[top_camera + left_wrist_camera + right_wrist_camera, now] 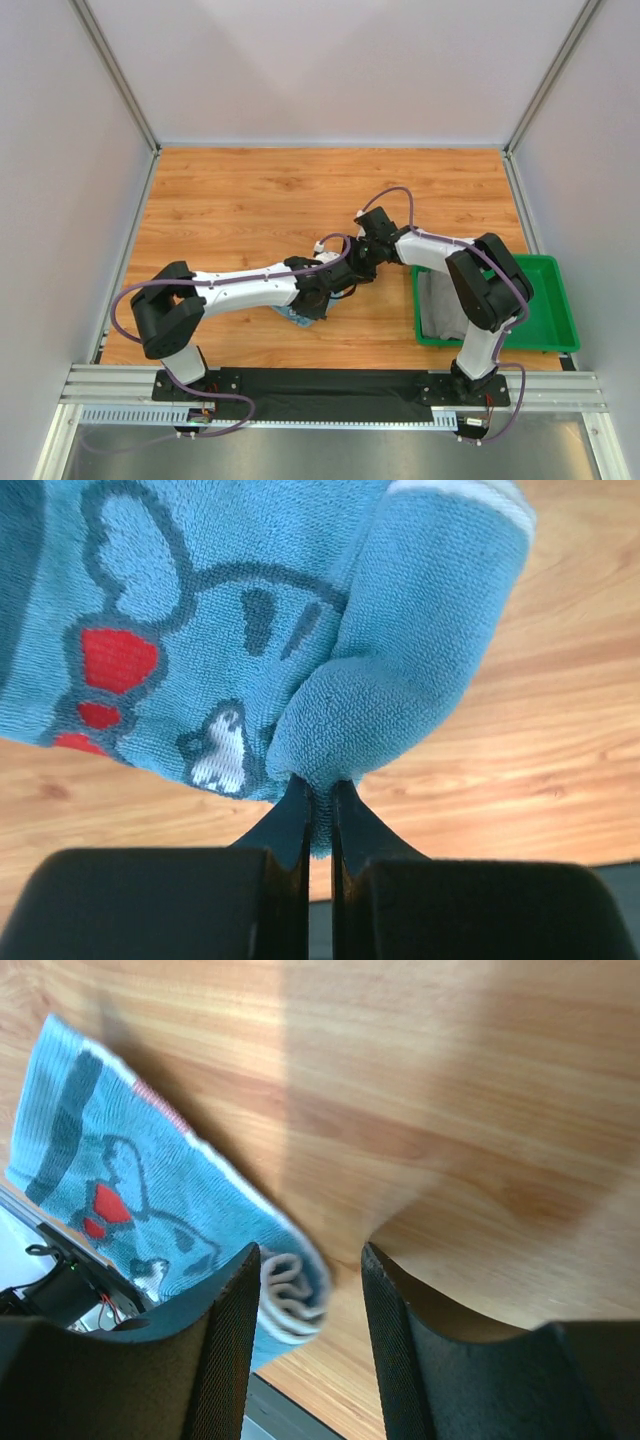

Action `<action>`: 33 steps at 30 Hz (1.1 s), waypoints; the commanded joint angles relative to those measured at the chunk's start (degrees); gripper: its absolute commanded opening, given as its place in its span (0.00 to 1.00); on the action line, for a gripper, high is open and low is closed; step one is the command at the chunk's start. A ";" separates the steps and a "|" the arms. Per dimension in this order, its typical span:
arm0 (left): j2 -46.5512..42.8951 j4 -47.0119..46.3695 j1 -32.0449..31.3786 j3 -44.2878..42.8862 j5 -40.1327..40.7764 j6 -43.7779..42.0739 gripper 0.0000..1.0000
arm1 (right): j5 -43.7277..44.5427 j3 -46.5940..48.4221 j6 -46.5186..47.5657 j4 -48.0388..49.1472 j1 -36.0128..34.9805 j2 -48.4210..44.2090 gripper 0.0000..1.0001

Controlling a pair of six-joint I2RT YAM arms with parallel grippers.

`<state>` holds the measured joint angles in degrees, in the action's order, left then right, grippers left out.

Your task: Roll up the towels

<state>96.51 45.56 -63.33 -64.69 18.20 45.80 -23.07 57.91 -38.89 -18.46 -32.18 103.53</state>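
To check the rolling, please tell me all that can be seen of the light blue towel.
The light blue terry cloth towel looks soft, with a dark grey outlined drawing, red patches and a white band at one edge. It is partly rolled, one end showing coiled layers, and lies on the wooden table near its front middle. The left gripper is shut on a fold of it; the open right gripper hangs at the rolled end, contact unclear.

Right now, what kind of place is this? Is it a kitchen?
Probably a robot test booth, not a home: white walls and metal rails box in a wooden table with robot arms bolted on.
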 commanded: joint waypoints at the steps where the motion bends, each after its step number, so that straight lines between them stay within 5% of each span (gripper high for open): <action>1: -5.27 -2.13 3.64 4.03 -10.27 3.06 0.00 | 4.96 0.36 3.03 -3.42 2.30 1.42 0.47; 14: -14.33 -17.24 18.85 19.39 -39.45 9.74 0.00 | 2.34 -4.37 5.85 -2.73 7.40 -5.17 0.48; 21: -15.38 -32.00 26.84 31.45 -49.48 17.91 0.00 | -16.53 -15.10 2.34 17.62 7.22 -10.80 0.50; 26: -17.41 -39.39 30.63 39.27 -51.77 24.68 0.00 | -21.84 -21.86 -1.44 32.30 5.30 -12.03 0.51; 33: -18.64 -38.18 32.83 41.31 -51.68 24.86 0.00 | -24.21 -27.06 -8.91 52.01 0.90 -8.36 0.52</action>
<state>78.24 5.80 -31.09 -24.53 -34.44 69.21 -44.42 31.92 -43.55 18.31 -30.02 93.67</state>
